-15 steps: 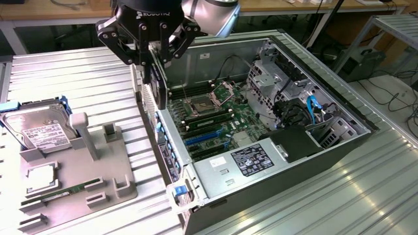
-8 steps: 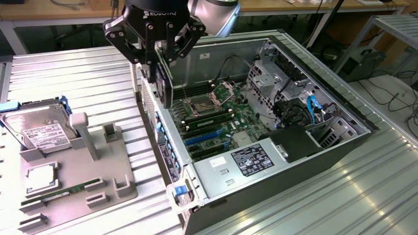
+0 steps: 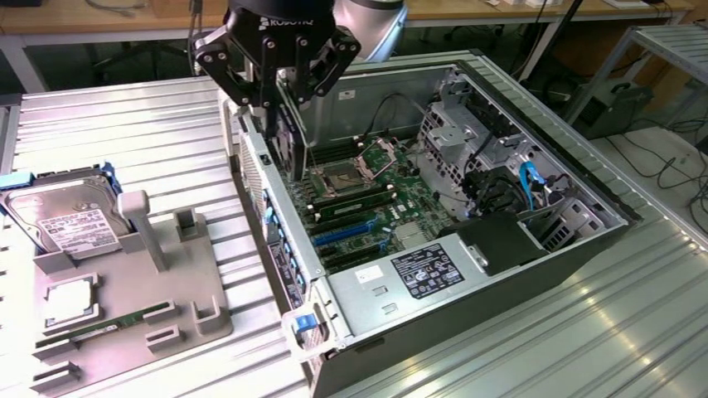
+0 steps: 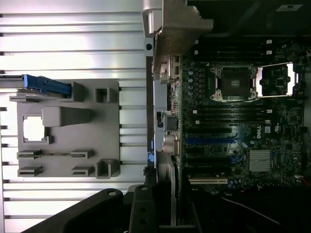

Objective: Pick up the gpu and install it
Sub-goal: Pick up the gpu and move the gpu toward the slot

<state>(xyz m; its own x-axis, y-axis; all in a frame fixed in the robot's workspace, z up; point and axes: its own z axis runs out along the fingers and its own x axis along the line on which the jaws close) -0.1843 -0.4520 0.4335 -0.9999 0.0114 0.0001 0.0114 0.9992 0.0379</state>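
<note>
Dark and thin when seen edge-on, the gpu point(image 3: 292, 153) hangs pinched between the fingers of the end effector point(image 3: 285, 112), which is closed on the card's upper part, so the card is off the surface point(image 3: 111, 124) and carried.

The end effector hovers over the open computer case point(image 3: 498, 307), just inside the case's rear wall point(image 3: 257, 178), with the card's lower end near the wall's rim. I judge the card to be clear of the motherboard point(image 3: 409, 199).

Directly below it is the end of the case where the processor socket point(image 3: 337, 178) lies open. The blue expansion slots point(image 3: 345, 235) sit farther along the rear wall, toward the power supply point(image 3: 426, 269), so the card is offset from them along that wall.

The slots run inward from the rear wall, across the case. In the wrist view the card shows as a narrow strip lined up with the rear wall, so its flat face appears to lie crosswise to the slots, though how far off I cannot tell.

Outside the case, beyond the rear wall, a grey holder point(image 3: 144, 332) rests on the surface.
</note>
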